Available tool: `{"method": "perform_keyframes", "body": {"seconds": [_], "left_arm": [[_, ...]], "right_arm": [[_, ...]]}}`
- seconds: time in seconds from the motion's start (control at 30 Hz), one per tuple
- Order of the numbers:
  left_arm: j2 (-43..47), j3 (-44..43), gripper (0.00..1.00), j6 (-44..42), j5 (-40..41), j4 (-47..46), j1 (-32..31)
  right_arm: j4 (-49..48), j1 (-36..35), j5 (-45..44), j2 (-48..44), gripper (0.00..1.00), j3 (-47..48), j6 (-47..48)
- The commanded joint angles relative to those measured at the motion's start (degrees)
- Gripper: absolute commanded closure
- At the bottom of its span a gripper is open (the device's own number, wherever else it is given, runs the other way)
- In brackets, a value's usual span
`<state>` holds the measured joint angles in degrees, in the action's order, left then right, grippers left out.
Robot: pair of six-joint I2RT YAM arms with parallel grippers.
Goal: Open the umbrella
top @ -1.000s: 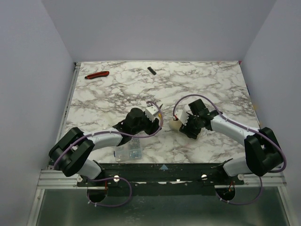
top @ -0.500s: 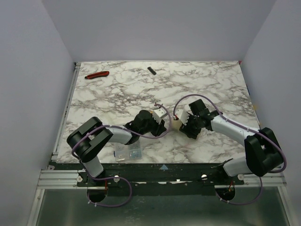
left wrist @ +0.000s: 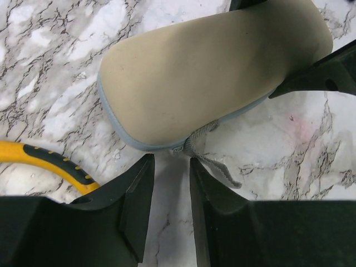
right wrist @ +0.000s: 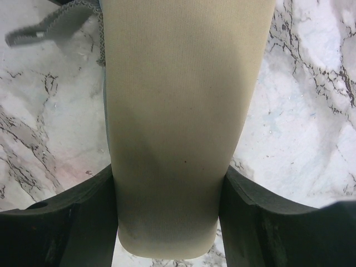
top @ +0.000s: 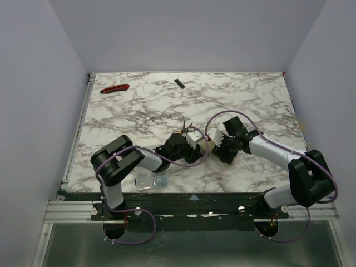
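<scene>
**Before anything unfolds, get a clean second grip**

Because the white, grey-veined marble tabletop (top: 139, 105) offers no fixture, the cream, oblong, fabric-sleeved packed umbrella (left wrist: 211, 72) depends on the two arms. It sits between them near the front middle, clamped across one end by the right tool (right wrist: 169, 183). The left tool (left wrist: 169, 167) hovers just short of the rounded other end, its jaws a narrow slit apart and empty. The best move, I judge, is a small advance to pinch the grey woven strap loop (left wrist: 208, 158) rather than the sleeve's bulk, while avoiding the yellow-handled pliers (left wrist: 50, 161) alongside.
</scene>
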<state>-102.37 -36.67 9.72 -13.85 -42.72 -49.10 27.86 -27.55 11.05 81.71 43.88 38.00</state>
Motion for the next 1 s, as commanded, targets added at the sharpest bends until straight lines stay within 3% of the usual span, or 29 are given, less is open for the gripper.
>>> {"method": "perform_keyframes", "body": {"seconds": [0.0, 0.2, 0.43, 0.97], "left_arm": [[-2.25, -2.1, 0.68, 1.53, 1.51, -3.77, -0.7], [-4.31, -3.5, 0.74, 5.09, 2.51, -4.5, -0.74], [-3.74, -4.39, 1.0, 6.96, 3.9, -2.24, -0.65], [-0.09, -1.35, 1.0, 4.96, 2.52, 0.71, 4.67]], "right_arm": [[1.73, 0.04, 5.59, 0.46, 0.47, -2.25, -1.62], [2.41, 0.05, 5.65, 0.36, 0.48, -2.66, -1.56], [2.55, 0.04, 6.04, 0.57, 0.5, -3.43, -1.36], [4.88, 0.13, 5.2, -0.5, 0.51, -5.29, 5.94]]}}
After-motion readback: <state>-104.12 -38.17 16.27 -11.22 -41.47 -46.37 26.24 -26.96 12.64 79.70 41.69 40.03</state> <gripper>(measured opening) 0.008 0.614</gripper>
